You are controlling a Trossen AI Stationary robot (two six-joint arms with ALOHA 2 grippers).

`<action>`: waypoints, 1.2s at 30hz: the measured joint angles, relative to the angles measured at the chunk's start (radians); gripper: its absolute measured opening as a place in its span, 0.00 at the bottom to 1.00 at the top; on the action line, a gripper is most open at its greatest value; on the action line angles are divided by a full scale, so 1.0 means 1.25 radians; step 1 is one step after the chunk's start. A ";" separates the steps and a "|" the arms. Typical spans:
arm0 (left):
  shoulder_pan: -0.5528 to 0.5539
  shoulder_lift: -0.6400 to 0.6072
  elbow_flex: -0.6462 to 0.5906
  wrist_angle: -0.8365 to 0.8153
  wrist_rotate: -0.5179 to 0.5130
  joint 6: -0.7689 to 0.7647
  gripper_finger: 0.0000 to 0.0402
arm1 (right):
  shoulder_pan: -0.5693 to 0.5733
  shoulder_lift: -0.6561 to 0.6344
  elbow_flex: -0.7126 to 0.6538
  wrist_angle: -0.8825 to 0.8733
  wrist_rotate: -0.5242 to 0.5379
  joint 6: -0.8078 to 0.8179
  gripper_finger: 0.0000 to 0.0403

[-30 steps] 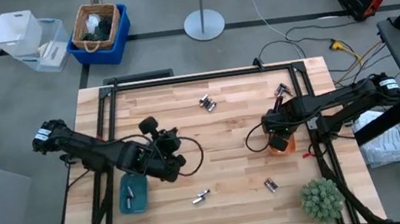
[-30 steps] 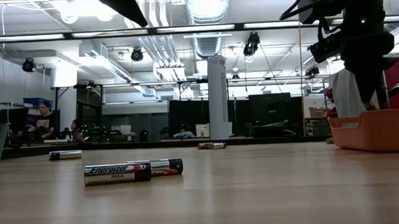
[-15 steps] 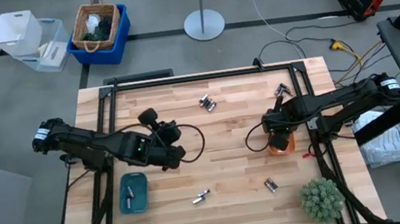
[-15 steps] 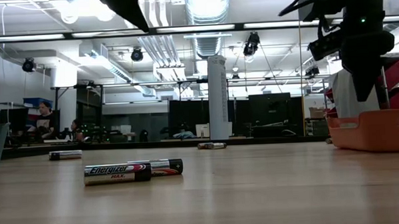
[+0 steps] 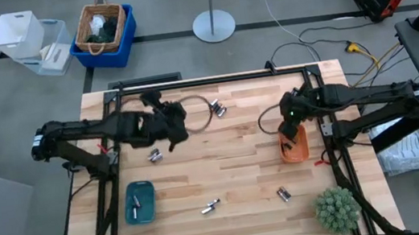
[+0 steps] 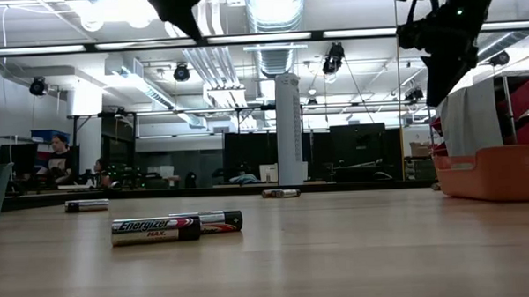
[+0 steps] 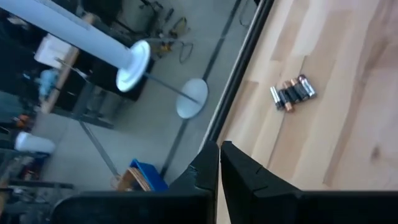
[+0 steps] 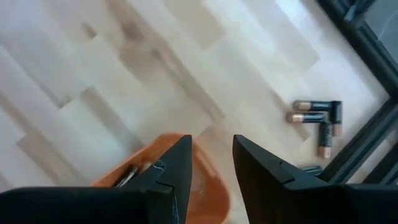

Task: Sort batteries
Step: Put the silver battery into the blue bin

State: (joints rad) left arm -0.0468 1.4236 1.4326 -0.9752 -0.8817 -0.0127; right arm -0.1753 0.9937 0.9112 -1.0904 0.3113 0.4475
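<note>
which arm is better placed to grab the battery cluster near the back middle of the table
Left, probably. The left gripper, shut and empty, hovers just beside that battery cluster, which shows in its wrist view. The right gripper, open, sits over the orange tray, farther off.

One camera looks straight down on the whole counter (image 5: 225, 172) and surrounding floor. Another sits at counter height, close to the boards, facing level into the room. Each wrist camera looks steeply down; both overhead and left wrist views share the battery cluster (image 5: 217, 109) (image 7: 292, 93).
</note>
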 joint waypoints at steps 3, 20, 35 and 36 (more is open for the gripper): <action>0.044 -0.002 -0.001 0.005 0.062 0.026 0.00 | -0.062 -0.006 0.000 0.003 -0.006 -0.049 0.25; 0.138 -0.003 -0.045 0.274 0.460 0.232 0.00 | -0.196 -0.039 0.000 0.070 -0.172 -0.229 0.16; 0.230 -0.003 -0.055 0.278 0.531 0.269 0.00 | -0.196 -0.032 0.000 0.115 -0.190 -0.256 0.19; 0.231 -0.003 -0.055 0.275 0.541 0.269 0.00 | -0.196 -0.032 0.000 0.121 -0.192 -0.262 0.19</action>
State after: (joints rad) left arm 0.2420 1.4200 1.3643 -0.6316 -0.2054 0.3241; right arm -0.4198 0.9531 0.9115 -0.9393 0.0710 0.1197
